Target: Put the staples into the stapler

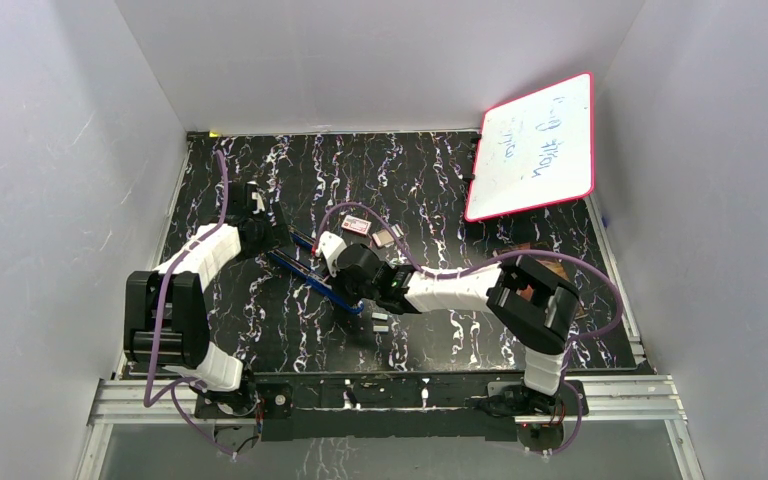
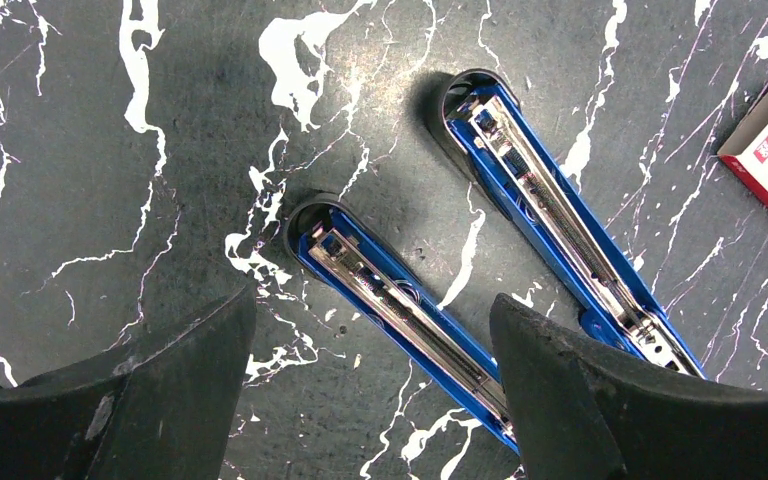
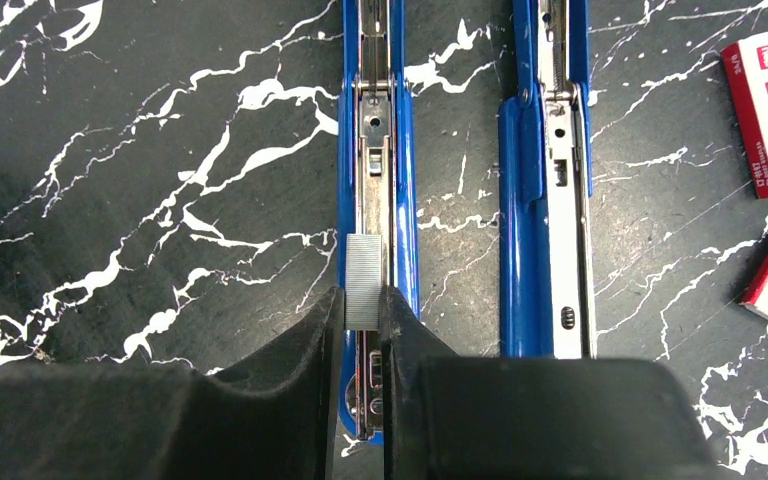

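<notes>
At the right wrist only, saw short silvery-grey strip of staples point(image 3: 363, 280) pinched by right gripper point(image 3: 362, 305), left gripper point(image 2: 372, 300) spread wide.

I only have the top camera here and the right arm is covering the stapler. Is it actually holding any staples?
Observer: Yes. In the right wrist view, the right gripper pinches a short grey strip of staples.
Operator: Where is the strip relative to the stapler?
Observer: Above the open metal channel of the blue stapler, running along it. I can't tell whether it touches.
Operator: And the left gripper?
Observer: In the left wrist view, the left gripper is open and holds nothing.
</notes>
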`<control>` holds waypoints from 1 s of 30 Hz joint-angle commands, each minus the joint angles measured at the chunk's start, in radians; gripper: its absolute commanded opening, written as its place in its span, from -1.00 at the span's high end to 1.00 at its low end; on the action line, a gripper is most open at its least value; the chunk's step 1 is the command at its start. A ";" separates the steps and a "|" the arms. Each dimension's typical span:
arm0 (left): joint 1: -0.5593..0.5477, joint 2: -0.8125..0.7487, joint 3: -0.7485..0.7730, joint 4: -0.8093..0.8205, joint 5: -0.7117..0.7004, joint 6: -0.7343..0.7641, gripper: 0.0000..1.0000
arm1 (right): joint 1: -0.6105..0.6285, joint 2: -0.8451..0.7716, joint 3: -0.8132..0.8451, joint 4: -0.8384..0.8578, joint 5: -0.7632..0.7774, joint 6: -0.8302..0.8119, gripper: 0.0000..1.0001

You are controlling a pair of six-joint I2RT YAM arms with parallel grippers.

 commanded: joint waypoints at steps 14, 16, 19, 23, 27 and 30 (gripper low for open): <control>0.009 -0.004 0.037 -0.025 0.009 0.002 -0.69 | -0.005 -0.023 0.034 0.021 0.012 0.014 1.00; 0.009 -0.005 0.037 -0.025 0.011 0.002 -0.69 | -0.005 -0.041 0.023 0.036 0.013 0.014 1.00; 0.009 -0.005 0.038 -0.027 0.009 0.002 -0.70 | -0.006 -0.056 0.012 0.051 0.018 0.014 1.00; 0.010 0.000 0.040 -0.028 0.012 0.002 -0.72 | -0.005 -0.065 0.006 0.054 0.026 0.017 1.00; 0.010 0.003 0.042 -0.030 0.014 0.003 -0.72 | -0.005 -0.059 0.006 0.041 0.031 0.018 1.00; 0.010 0.007 0.044 -0.030 0.015 0.003 -0.72 | -0.005 -0.042 0.016 0.023 0.031 0.018 1.00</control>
